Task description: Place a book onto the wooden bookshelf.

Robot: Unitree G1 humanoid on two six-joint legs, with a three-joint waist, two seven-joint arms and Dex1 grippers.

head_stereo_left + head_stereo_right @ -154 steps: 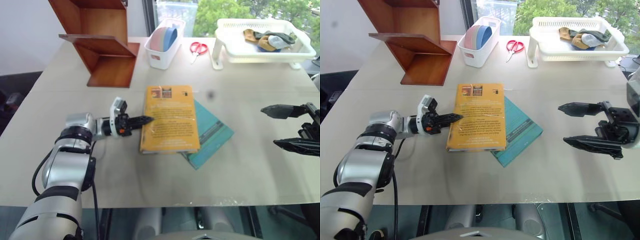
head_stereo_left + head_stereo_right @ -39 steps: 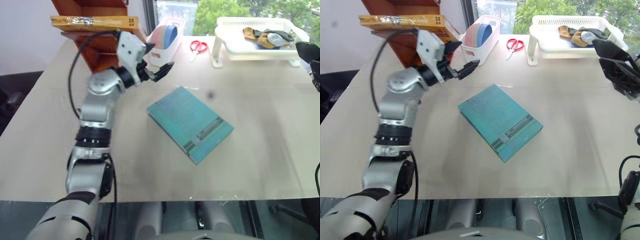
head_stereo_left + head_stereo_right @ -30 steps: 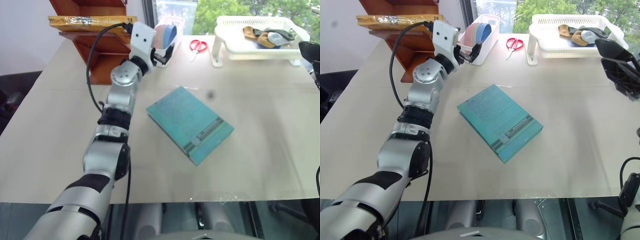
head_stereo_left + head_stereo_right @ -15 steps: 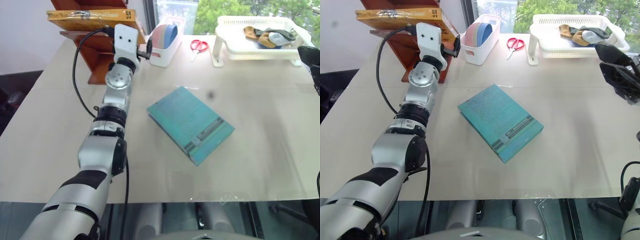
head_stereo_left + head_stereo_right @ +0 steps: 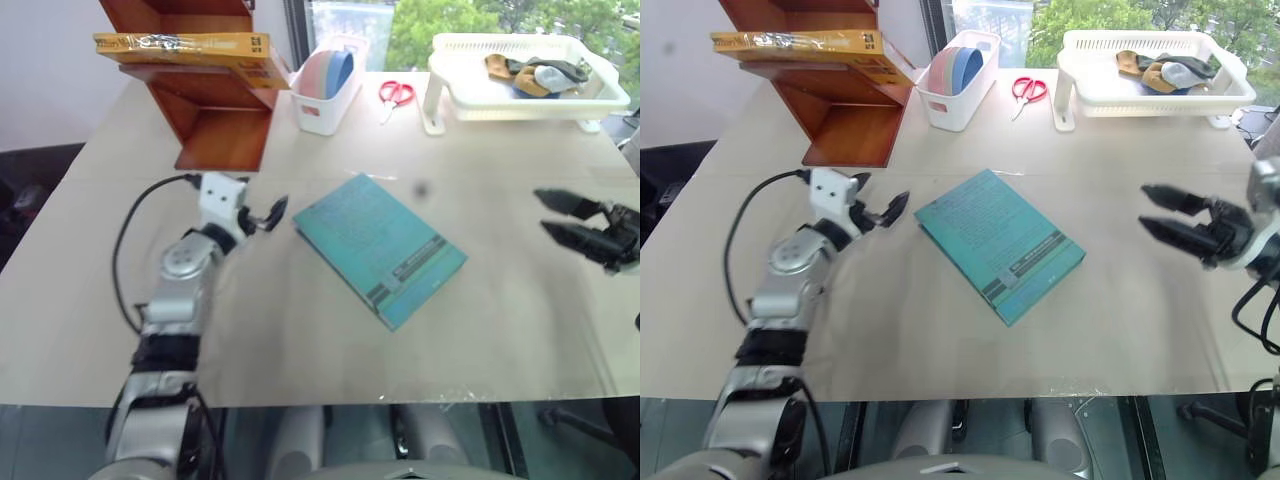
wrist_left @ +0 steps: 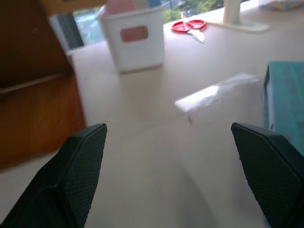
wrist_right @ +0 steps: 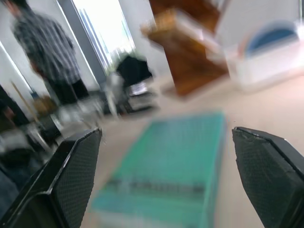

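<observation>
book (image 5: 185, 45): yellow-orange, flat on wooden bookshelf (image 5: 215, 135) upper board, long axis 9-to-3 | my left pincer (image 5: 262, 213): spread wide, empty, low over desk (image 5: 300, 330); book at its 11 o'clock | right pincer (image 5: 1165, 210): spread, empty, farther | placement looks done

We are looking for words and numbers, but we are not finding any that we can read. The yellow book (image 5: 180, 46) on the wooden bookshelf (image 5: 205, 110) at the far left is showing small dark marks along its edge, too tiny to make out. The teal book (image 5: 1000, 244) in the middle of the table (image 5: 940, 340) is showing a dark strip with pale marks near its right end, and those are too small to read as well.
</observation>
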